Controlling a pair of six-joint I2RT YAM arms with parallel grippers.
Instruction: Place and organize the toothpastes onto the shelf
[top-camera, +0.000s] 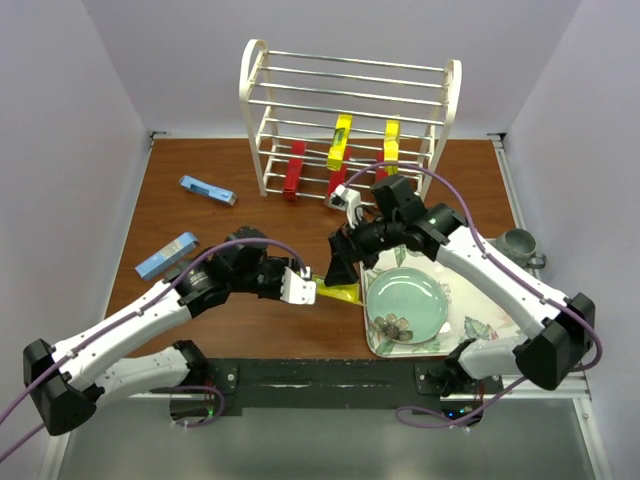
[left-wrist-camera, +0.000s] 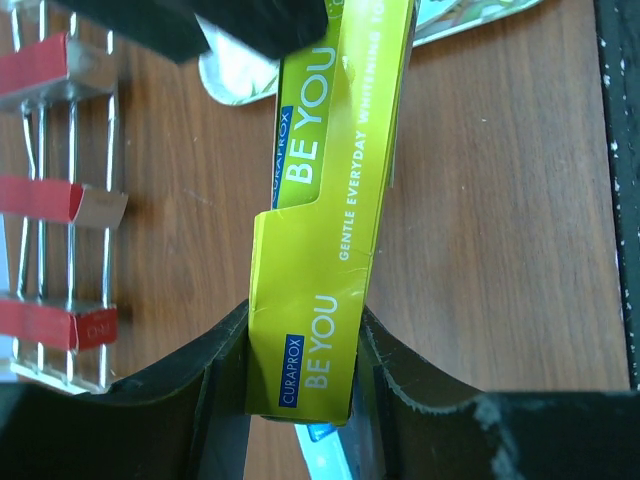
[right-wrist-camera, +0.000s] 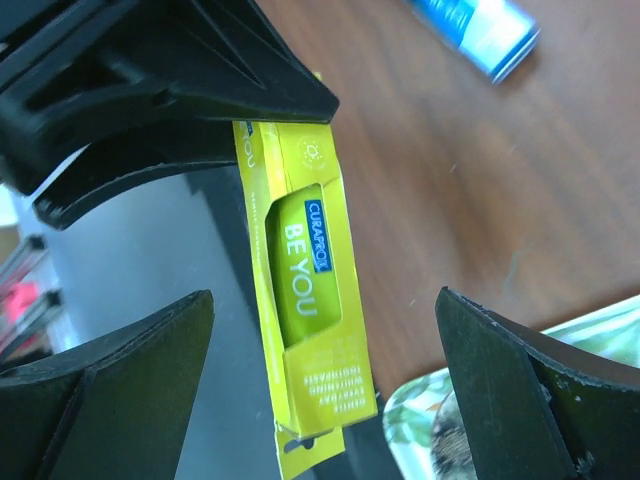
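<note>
My left gripper (top-camera: 302, 287) is shut on one end of a yellow toothpaste box (top-camera: 340, 293) and holds it well above the table, left of the tray. In the left wrist view the box (left-wrist-camera: 320, 200) is clamped between my fingers (left-wrist-camera: 225, 375). My right gripper (top-camera: 345, 262) is open, with its jaws wide on either side of the box's other end (right-wrist-camera: 310, 330), not touching it. The white wire shelf (top-camera: 350, 70) stands at the back. It holds two yellow boxes (top-camera: 340, 140) and red boxes (top-camera: 295, 168). Two light blue boxes (top-camera: 207, 190) (top-camera: 167, 256) lie on the table at the left.
A floral tray (top-camera: 480, 325) with a pale green plate (top-camera: 405, 300) lies at the front right, under my right arm. A grey mug (top-camera: 522, 242) sits at the table's right edge. The shelf's red boxes (left-wrist-camera: 40, 200) show at the left in the left wrist view.
</note>
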